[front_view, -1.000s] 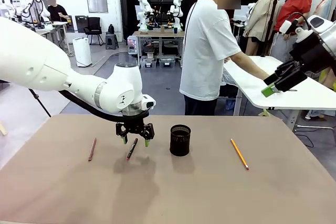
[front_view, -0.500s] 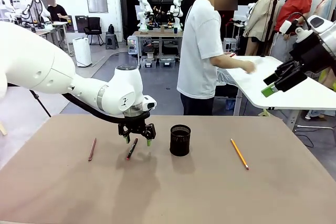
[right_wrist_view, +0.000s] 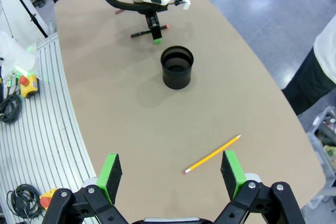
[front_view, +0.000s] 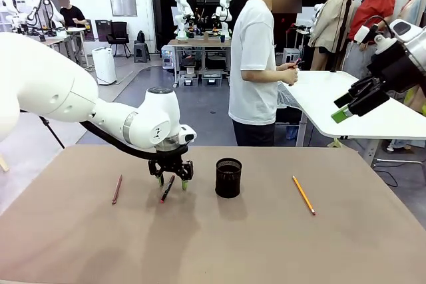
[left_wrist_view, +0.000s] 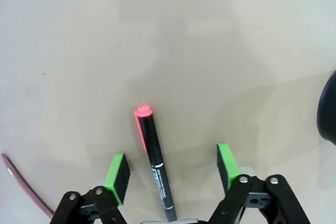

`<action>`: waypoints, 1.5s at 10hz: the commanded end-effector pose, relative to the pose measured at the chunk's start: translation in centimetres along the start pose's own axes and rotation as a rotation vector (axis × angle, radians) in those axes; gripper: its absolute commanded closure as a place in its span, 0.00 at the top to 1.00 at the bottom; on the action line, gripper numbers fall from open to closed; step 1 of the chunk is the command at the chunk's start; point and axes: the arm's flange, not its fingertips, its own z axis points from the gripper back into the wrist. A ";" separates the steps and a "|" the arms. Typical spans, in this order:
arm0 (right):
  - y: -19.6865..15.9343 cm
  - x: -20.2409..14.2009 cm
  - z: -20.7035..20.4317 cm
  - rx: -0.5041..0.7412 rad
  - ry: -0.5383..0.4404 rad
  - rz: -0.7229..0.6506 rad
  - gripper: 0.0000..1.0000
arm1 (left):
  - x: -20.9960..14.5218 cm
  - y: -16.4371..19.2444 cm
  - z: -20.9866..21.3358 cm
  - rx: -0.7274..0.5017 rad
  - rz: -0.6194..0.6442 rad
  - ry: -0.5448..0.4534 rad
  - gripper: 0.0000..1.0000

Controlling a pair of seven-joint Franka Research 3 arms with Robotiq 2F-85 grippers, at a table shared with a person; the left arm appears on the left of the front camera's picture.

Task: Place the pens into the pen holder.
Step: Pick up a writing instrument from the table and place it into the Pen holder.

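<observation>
Brown worktop [front_view: 213, 251] is carrying everything. The left arm is reaching in from 9 o'clock, and its left claw [front_view: 171, 182] is pointing straight down with the tips low over the surface. A person [front_view: 256, 64] in a white shirt is standing beyond the far edge at 12 o'clock. The right claw [front_view: 343, 108] is hanging high at 3 o'clock, off the worktop, pads wide apart and gripping nothing. The pen holder [front_view: 228, 177] is standing upright near the middle. The yellow pencil [front_view: 303, 195] is lying at the holder's 3 o'clock, well apart. The pinkish-brown pen [front_view: 117, 189] is lying far out at 9 o'clock. The dark pen [left_wrist_view: 155, 166] is lying between the left claw's green pads [left_wrist_view: 118, 177], a gap showing on each side.
</observation>
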 end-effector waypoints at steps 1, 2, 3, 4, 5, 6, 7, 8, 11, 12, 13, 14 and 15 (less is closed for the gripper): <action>0.0 0.1 0.0 0.004 -0.008 0.003 1.00 | 0.7 0.1 0.1 0.023 -0.005 -0.009 0.42; 0.0 0.1 0.0 0.004 -0.008 0.003 1.00 | 0.8 -0.1 0.0 0.035 0.003 -0.011 0.23; 0.0 0.1 0.0 0.004 -0.008 0.003 1.00 | 0.8 0.0 0.0 0.042 0.004 -0.010 0.04; 0.0 0.1 0.0 0.004 -0.008 0.003 1.00 | 0.7 0.0 0.1 0.047 0.007 -0.006 0.00; 0.0 0.1 0.0 0.004 -0.008 0.003 1.00 | 0.7 0.0 0.1 0.052 0.009 0.001 0.00; 0.0 0.1 0.0 0.004 -0.008 0.003 1.00 | 0.6 -0.1 0.1 0.055 0.011 0.013 0.00; 0.0 0.1 0.0 0.004 -0.008 0.003 1.00 | 0.5 -0.3 0.2 0.064 0.018 0.018 0.00; 0.0 0.1 0.0 0.004 -0.008 0.003 1.00 | 0.3 -0.1 0.4 0.070 0.014 0.025 0.00; 0.0 0.1 0.0 0.004 -0.008 0.003 1.00 | -0.4 0.0 0.9 -0.073 -0.017 0.070 0.00; 0.0 0.1 0.0 0.004 -0.008 0.003 1.00 | -0.9 0.4 1.9 -0.193 -0.036 0.071 0.00; 0.0 0.1 0.0 0.004 -0.008 0.003 1.00 | -1.2 1.0 3.0 -0.269 -0.056 0.058 0.00; 0.0 0.1 0.0 0.004 -0.008 0.003 1.00 | -1.7 1.8 4.4 -0.343 -0.082 0.036 0.00; 0.0 0.1 0.0 0.004 -0.008 0.003 1.00 | -2.3 2.6 5.7 -0.409 -0.113 0.003 0.00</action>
